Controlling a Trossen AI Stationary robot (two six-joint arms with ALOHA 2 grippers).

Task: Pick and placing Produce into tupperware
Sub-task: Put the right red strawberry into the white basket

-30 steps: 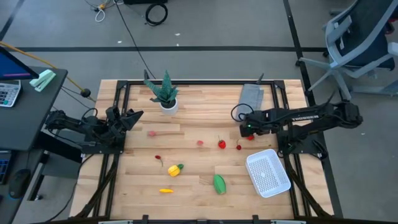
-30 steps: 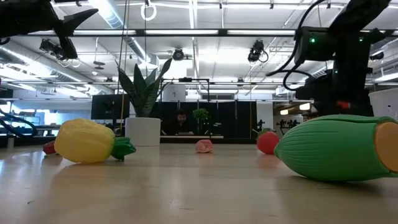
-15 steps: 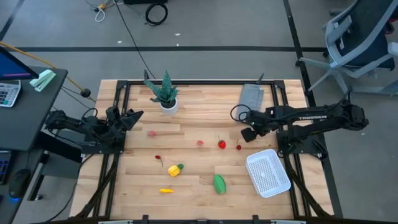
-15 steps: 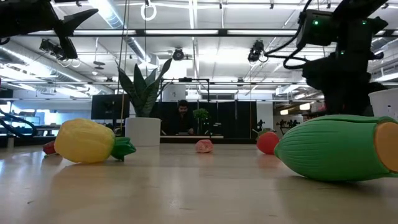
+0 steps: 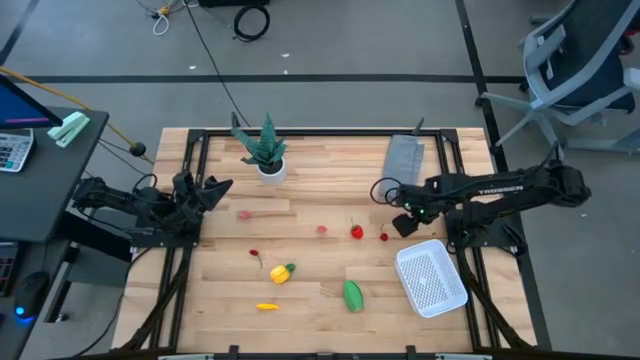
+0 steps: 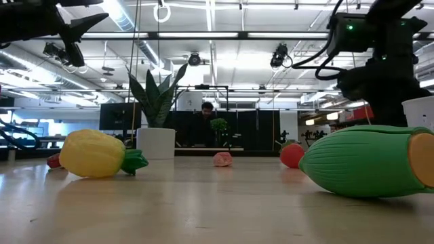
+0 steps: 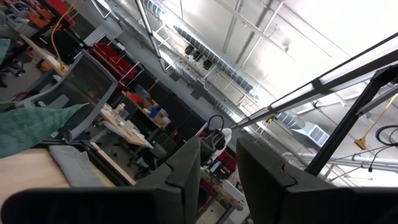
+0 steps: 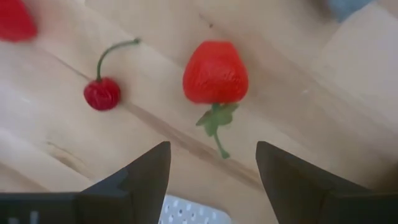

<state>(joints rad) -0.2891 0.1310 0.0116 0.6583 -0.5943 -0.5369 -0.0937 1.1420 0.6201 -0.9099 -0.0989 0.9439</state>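
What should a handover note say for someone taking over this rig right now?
Right gripper: open, empty, hovering over a strawberry and a cherry, next to the tupperware.
Left gripper: mostly closed, waiting at the table's left edge.
Tupperware looks empty; nothing placed yet.
On the table: green oblong, yellow piece with green end, thin yellow-orange piece, several small red pieces.
Left: everything.

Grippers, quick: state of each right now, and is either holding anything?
Left gripper: mostly closed, holding nothing, parked at the table's left edge.
Right gripper: open, holding nothing, poised above the strawberry beside the tupperware.
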